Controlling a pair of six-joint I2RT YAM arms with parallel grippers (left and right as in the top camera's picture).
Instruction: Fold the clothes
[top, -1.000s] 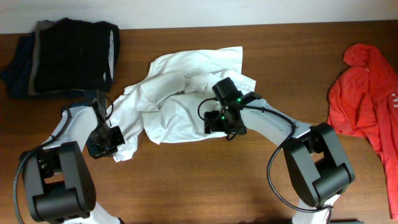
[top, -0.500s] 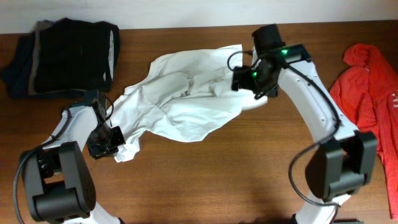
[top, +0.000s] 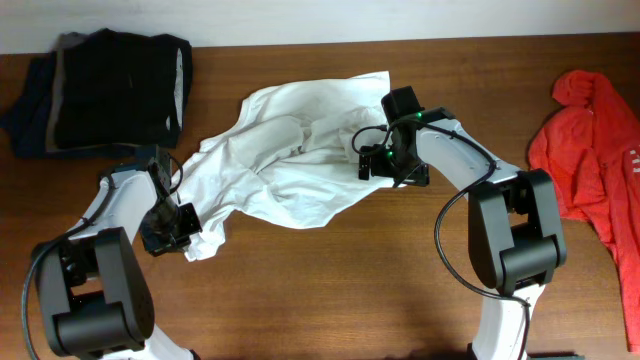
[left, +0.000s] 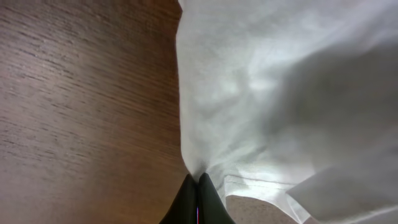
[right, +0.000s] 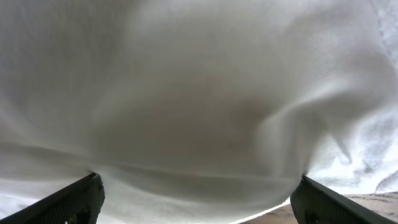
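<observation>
— Where do we stand with the fold?
— Spreading out, we judge. The white shirt (top: 300, 170) lies crumpled mid-tabletop (top: 330, 290), nearer the far edge. Our left gripper (left: 198, 198) is clamped on its hem, and our right gripper (top: 378, 163) hangs with jaws wide over the opposite side.
— And next?
— We need a pinch there, then a pull apart. The thin, wrinkly fabric bunches easily.
</observation>
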